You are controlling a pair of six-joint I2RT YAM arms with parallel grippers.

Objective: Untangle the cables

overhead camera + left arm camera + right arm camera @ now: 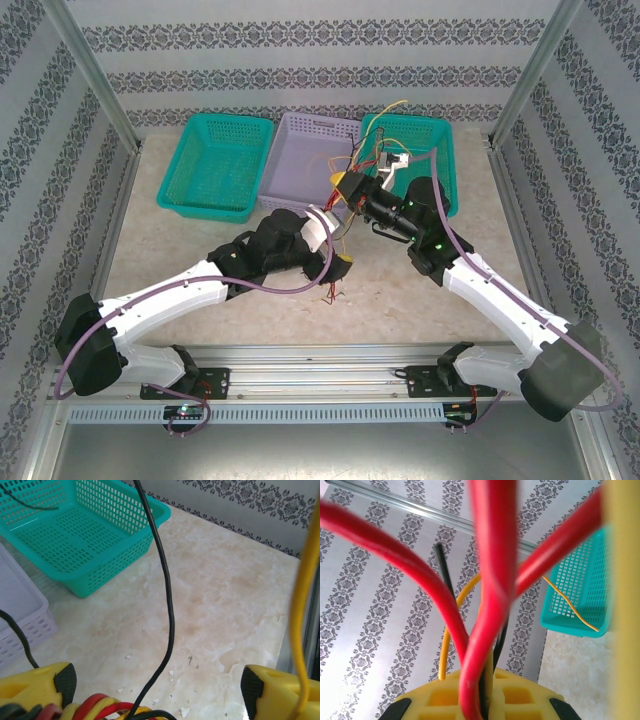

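Right gripper [480,702] is clamped on the cables [487,580]: red, black and yellow strands rise bunched from between its jaws. In the top view the tangle spreads over the lavender basket [295,165] and the right teal basket [450,160]. Left gripper [157,692] has jaws wide apart, with a black cable [170,625] hanging loose between them and a yellow cable [299,630] running down past one finger.

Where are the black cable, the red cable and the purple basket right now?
black cable [171,625], left wrist view, midway along its hanging stretch.
red cable [490,555], right wrist view, upper half of the middle strand.
purple basket [320,118], top external view, far rim.
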